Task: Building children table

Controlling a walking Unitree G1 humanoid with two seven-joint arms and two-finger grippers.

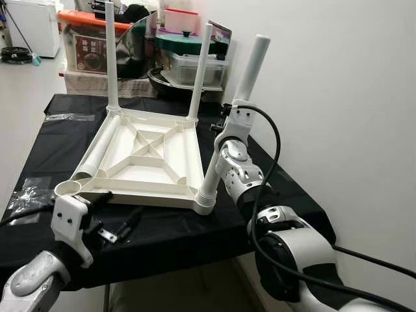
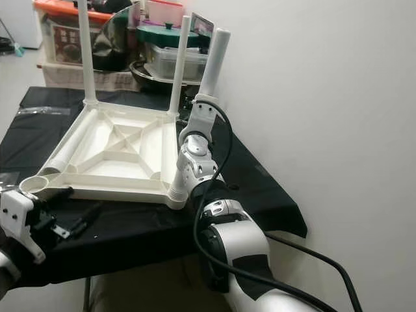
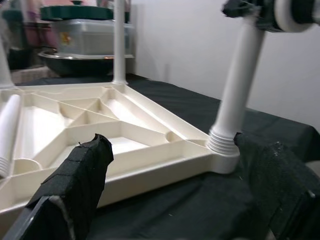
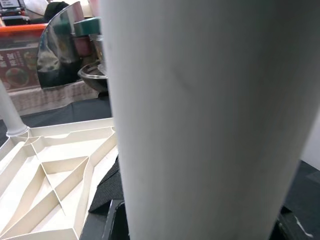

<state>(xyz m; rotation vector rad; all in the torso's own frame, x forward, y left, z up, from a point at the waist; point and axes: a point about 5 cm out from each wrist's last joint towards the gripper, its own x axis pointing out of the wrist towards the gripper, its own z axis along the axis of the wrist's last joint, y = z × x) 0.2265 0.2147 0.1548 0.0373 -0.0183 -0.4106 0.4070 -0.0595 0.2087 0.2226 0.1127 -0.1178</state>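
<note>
Two legs (image 1: 111, 58) are already seated upright in the far corners of the upturned white tabletop (image 1: 146, 159), which lies on the black-draped desk (image 1: 279, 175). A third leg (image 1: 233, 120) is gripped mid-shaft by the right claw (image 1: 231, 116), closed round it, its ribbed foot at the near right corner socket (image 1: 204, 201). The leg is tilted, leaning away from the tabletop.

Risks:
- If it is pushed down at this tilt, the foot is likely to be jammed or cross-seated in the socket.
- The tabletop is not pinned; side load could slide it on the cloth.
- That corner sits near the desk edge, so a slip could send the leg over.

The left claw (image 1: 107, 218) is held open and empty near the front edge, beside the empty near left socket (image 1: 68, 188). A fourth leg (image 1: 97, 153) lies loose inside the tabletop and could be rolled by a knock.
</note>
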